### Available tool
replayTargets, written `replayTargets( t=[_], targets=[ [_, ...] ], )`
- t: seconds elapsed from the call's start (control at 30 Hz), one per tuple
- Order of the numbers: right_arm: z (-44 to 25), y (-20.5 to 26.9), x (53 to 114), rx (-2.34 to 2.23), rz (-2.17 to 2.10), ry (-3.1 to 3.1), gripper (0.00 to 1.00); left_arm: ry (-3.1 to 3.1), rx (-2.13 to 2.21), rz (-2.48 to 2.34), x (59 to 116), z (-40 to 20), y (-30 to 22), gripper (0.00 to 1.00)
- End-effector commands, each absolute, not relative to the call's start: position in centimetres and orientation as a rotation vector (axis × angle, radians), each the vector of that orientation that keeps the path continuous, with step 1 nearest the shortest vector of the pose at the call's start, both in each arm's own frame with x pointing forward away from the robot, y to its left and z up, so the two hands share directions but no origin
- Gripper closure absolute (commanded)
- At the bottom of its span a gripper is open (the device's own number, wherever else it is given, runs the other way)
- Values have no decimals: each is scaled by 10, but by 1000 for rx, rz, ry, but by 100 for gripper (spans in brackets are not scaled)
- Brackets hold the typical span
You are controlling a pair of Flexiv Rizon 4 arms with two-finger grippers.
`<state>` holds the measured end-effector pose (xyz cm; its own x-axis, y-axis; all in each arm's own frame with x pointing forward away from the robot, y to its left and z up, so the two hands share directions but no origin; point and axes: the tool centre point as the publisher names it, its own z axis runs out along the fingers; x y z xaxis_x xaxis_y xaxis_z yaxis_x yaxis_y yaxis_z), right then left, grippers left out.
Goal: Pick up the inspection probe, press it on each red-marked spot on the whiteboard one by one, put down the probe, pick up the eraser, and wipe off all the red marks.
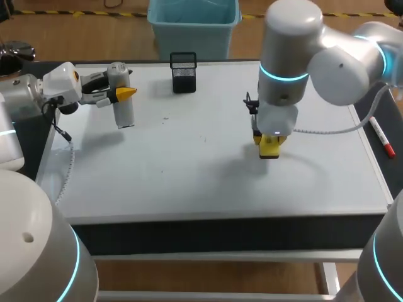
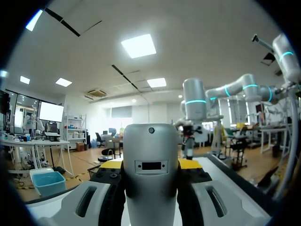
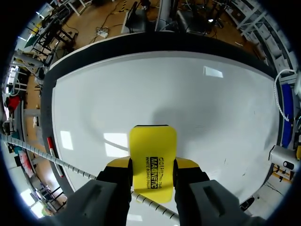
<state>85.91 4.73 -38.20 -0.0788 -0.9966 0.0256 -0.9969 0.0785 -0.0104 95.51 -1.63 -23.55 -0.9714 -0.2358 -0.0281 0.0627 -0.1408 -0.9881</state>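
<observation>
Eraser [image 3: 153,146]: one, yellow, clamped between both fingers of my right gripper [image 3: 153,165] over the right-middle of the whiteboard [image 1: 189,163]; I cannot confirm contact with the surface. Probe [image 2: 150,141]: one, grey, near upright, pinched by my left gripper [image 2: 150,165] at the board's left rear. Also logged: one black mesh holder [image 1: 183,72] at the rear edge, and one red-tipped marker [image 1: 382,137] lying beside the board's right edge.
</observation>
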Motion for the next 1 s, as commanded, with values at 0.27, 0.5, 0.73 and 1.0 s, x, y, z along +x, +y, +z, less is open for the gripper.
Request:
replayTargets(
  t=[0.27,0.5,0.73,1.0],
  targets=[
    [-373,30,876,2132,65,-2286,100,1914,-198,-2224,955,-235,-17,100],
    [-370,23,909,2147,56,-2265,100,1914,-198,-2224,955,-235,-17,100],
    [-368,5,962,2124,65,-2251,100,1914,-198,-2224,955,-235,-17,100],
    [-370,-14,1033,2082,64,-2243,100,1914,-198,-2224,955,-235,-17,100]
  ],
)
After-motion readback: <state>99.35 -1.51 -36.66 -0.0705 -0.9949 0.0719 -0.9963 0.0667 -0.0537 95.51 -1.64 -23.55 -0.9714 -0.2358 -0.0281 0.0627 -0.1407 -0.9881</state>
